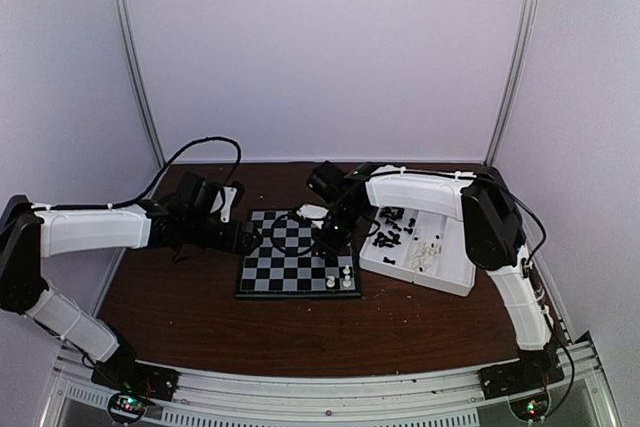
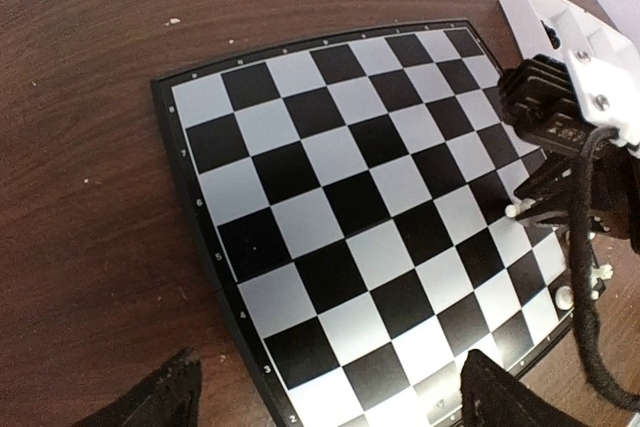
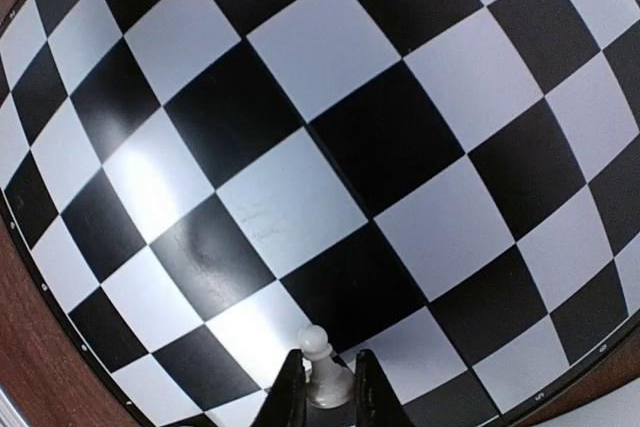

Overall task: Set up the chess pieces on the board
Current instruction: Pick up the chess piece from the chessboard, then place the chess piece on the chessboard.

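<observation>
The board (image 1: pixel 290 259) lies flat between the arms. My right gripper (image 3: pixel 328 399) hangs low over its right side, fingers pressed on both sides of a white pawn (image 3: pixel 317 352); I cannot tell whether the pawn's base touches a square. From the left wrist that gripper (image 2: pixel 535 209) shows at the board's (image 2: pixel 350 197) right edge. Three white chess pieces (image 1: pixel 340 280) stand at the near right corner. My left gripper (image 2: pixel 325 397) hovers open over the board's left edge, with nothing between its fingers.
A white divided tray (image 1: pixel 445 280) sits right of the board, with black pieces (image 1: pixel 392 237) and white pieces (image 1: pixel 430 250) loose in it. The brown table (image 1: pixel 180 297) surrounds both. The right arm's cable (image 2: pixel 585 317) loops over the board.
</observation>
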### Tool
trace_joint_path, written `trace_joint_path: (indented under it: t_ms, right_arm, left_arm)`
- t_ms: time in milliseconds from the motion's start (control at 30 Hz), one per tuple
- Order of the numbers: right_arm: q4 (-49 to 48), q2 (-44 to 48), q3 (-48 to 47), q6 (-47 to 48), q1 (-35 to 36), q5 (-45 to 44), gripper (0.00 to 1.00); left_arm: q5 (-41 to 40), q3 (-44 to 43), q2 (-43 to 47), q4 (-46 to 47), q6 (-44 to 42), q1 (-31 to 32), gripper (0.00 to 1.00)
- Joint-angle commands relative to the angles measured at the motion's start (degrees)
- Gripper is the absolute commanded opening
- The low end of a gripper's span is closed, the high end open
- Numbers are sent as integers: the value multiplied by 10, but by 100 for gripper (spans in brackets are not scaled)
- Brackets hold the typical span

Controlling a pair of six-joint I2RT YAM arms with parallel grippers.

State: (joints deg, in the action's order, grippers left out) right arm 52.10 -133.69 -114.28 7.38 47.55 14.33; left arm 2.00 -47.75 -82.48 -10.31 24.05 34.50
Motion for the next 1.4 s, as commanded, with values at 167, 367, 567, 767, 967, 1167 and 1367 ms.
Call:
trace_joint_path:
  t_ms: [167, 367, 567, 767, 967, 1167, 1367]
  right_arm:
    - [-232, 103, 100, -102, 10, 38, 16]
    - [-369, 146, 181, -138, 31, 36, 16]
    - [-505, 160, 256, -173, 61, 17, 17]
    - [-571, 140, 280, -182, 96, -36, 17]
    - [-591, 116, 280, -179, 110, -37, 17]
    - [-635, 88, 295, -184, 114, -44, 16]
    - [-646, 60, 286, -187, 118, -53, 16]
  left_arm:
    - [43, 30, 56, 17, 44, -37, 89]
    - [165, 60, 99, 51, 115, -73, 88]
    - [241, 60, 98, 70, 164, -74, 86]
    - [279, 65, 62, 88, 188, -74, 76]
    - [283, 60, 26, 65, 195, -74, 71]
    - [272, 86, -6, 128, 220, -80, 60]
    - [292, 80, -48, 143, 217, -81, 56]
